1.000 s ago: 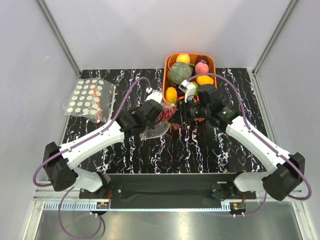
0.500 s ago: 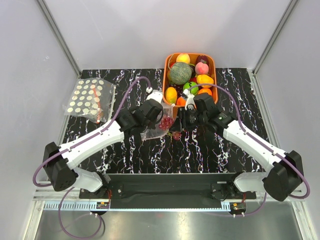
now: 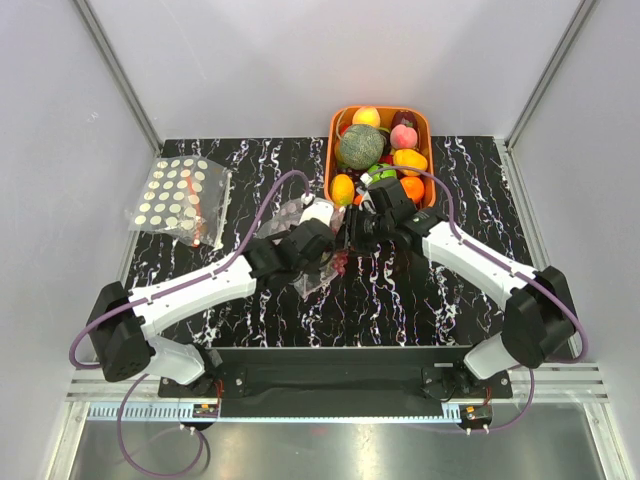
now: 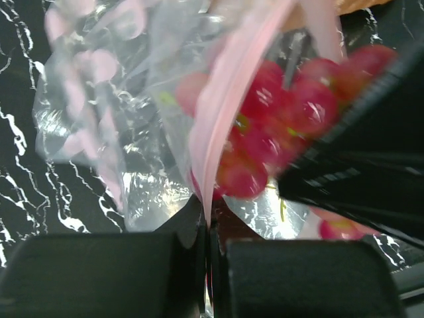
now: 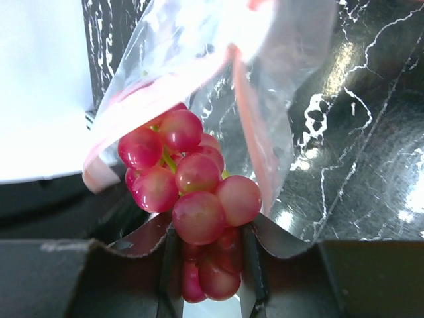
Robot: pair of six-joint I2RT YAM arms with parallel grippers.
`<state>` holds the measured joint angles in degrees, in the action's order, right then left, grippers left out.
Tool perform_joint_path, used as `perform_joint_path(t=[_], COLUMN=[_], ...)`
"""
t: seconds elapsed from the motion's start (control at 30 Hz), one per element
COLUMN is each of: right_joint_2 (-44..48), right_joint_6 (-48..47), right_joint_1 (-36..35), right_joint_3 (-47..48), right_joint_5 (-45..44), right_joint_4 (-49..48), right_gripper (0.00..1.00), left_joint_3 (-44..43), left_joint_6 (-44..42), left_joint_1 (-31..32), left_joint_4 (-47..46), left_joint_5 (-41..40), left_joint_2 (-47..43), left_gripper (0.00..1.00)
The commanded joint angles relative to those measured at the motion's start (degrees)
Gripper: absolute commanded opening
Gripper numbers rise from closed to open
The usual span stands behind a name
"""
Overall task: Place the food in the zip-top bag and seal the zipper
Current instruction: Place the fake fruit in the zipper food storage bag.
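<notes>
Top external view: mid-counter, the left fingers (image 3: 325, 252) and right fingers (image 3: 350, 235) meet at the crinkly clear zip-top bag printed with pale pink dots (image 3: 308, 283), above the black white-veined counter (image 3: 430, 300). A bunch of glossy red grapes (image 3: 340, 263) hangs at the bag's three o'clock. An orange tray of mixed fruit (image 3: 332, 130) sits at twelve o'clock of the counter, and a clear cream-dotted bag (image 3: 180, 200) lies at ten.

Left wrist view: the left fingers are clenched on the thin pink zipper strip (image 4: 222, 126), holding the mouth up. The grapes show just behind it.

Right wrist view: the right fingers grasp the bunch by its lower end, and its top noses under the mouth edge.

Loading looks about half done. The next move probably calls for pushing the bunch deeper, letting go, backing out, then pressing the strip shut.
</notes>
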<state>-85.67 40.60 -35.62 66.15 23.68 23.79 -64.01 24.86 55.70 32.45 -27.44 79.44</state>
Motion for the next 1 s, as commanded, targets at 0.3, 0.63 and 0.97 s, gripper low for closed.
perform_joint_path(t=[0.3,0.63,0.97], right_joint_2=[-2.0,-2.6,-2.4], right_joint_6=[9.5,7.4,0.6], right_joint_1=[-1.6,-3.8,-8.4], right_joint_3=[2.1,-0.7,3.3], right_joint_5=[-0.7,-11.4,-14.7], right_joint_4=[-9.0,-11.0,-5.0], right_gripper=[0.26,0.29,0.62], left_joint_3=[-0.2,-3.7,-4.2], left_joint_6=[1.1,0.3,-0.5], left_joint_1=[1.2,1.2,0.8], left_joint_4=[-7.0,-4.9,-2.5], left_joint_5=[1.2,9.7,10.0], left_joint_2=[-2.3,-5.3,-8.3], left_gripper=[0.0,0.0,0.0])
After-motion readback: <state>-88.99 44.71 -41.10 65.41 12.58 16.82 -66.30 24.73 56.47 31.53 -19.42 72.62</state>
